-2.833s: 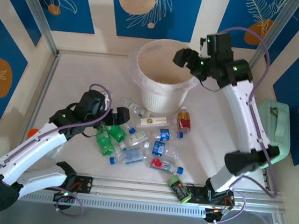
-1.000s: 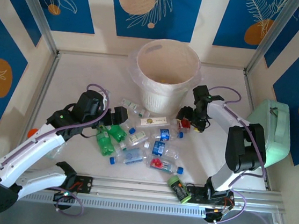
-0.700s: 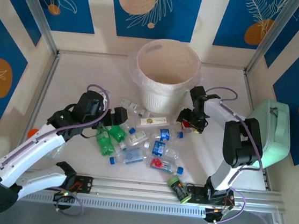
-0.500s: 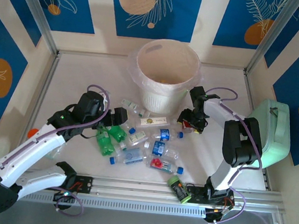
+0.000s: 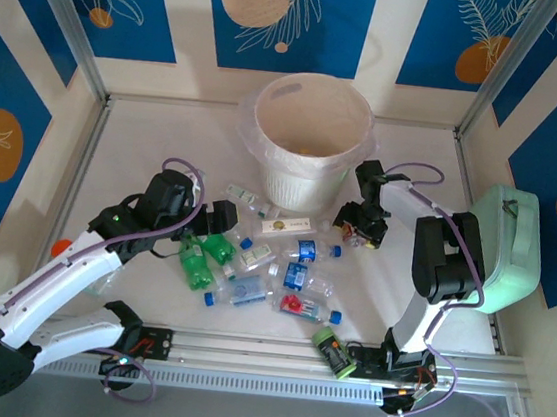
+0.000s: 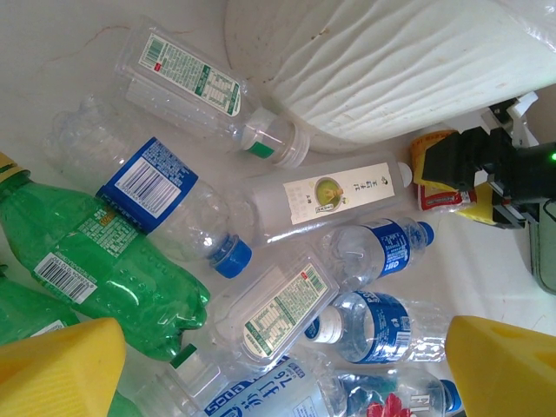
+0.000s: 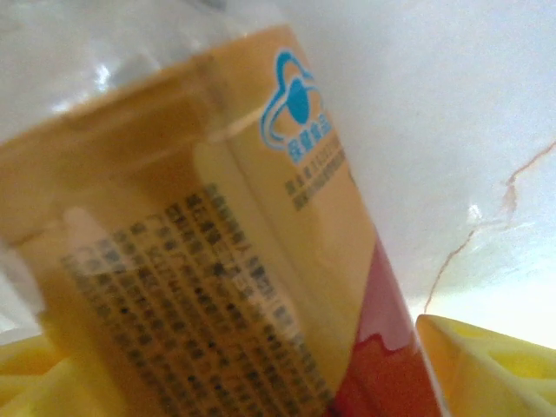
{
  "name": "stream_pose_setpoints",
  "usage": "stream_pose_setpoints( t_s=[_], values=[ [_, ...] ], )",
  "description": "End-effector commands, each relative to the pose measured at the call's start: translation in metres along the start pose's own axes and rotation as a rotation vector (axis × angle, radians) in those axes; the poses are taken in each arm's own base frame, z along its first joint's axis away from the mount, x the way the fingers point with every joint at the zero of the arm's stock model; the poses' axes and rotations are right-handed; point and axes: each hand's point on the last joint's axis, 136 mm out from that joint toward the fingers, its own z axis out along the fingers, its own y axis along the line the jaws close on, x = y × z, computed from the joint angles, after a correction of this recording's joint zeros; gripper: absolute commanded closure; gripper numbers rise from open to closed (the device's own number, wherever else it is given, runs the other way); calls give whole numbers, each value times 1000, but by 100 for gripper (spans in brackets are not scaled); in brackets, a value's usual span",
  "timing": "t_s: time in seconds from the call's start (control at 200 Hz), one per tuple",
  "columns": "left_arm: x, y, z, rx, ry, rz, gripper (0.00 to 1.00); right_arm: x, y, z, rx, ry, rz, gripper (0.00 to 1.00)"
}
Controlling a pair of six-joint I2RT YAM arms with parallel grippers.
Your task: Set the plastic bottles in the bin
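The bin [image 5: 310, 132] stands at the far middle of the table [image 5: 155, 144]. Before it the bottles [image 5: 262, 262] lie in a cluster, the rearmost just beside its base. My left gripper [image 5: 224, 219] sits at the cluster's left edge; my right gripper [image 5: 360, 226], at its right, straddles one bottle [image 7: 217, 243]. A case [image 5: 506, 245] lies far right; a stray bottle [image 5: 334, 354] by the near rail [image 5: 242, 350].

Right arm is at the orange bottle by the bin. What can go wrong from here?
The orange-labelled clear plastic bottle sits between the right end effector's yellow fingers; round and smooth, it may squirt out.
It lies close to the round cream-white plastic bin's ribbed wall; lifting could snag the clear bag liner.
The left end effector hovers over touching bottles; grasping may scatter them.
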Motion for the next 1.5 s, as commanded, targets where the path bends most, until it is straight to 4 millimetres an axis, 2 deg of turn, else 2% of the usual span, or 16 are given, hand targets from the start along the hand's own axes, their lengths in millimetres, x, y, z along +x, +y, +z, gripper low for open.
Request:
stream_pose_setpoints(
  t_s=[0.0, 0.315, 0.465, 0.645, 0.915, 1.12, 1.286, 1.496],
  values=[
    [-1, -1, -1, 14, -3, -18, 6, -3, -3, 0, 15, 8, 10, 23],
    [-2, -2, 0, 17, -5, -18, 6, 6, -8, -5, -1, 2, 16, 30],
    [-4, -5, 1, 21, -2, -17, 6, 18, -12, -21, -31, -28, 25, 31],
    [-7, -7, 3, 25, -1, -16, 6, 34, -19, -49, -87, -85, 36, 31],
    [-7, -11, 5, 38, 3, -21, 7, 61, -22, -110, -212, -212, 23, 32],
    [-5, -9, 7, 37, 4, -27, 7, 70, -20, -168, -317, -323, 5, 32],
    [-5, -9, 6, 42, 2, -31, 7, 75, -8, -213, -409, -403, -34, 33],
    [0, -4, 4, 34, 5, -34, 7, 72, 20, -276, -533, -508, -123, 33]
  ],
)
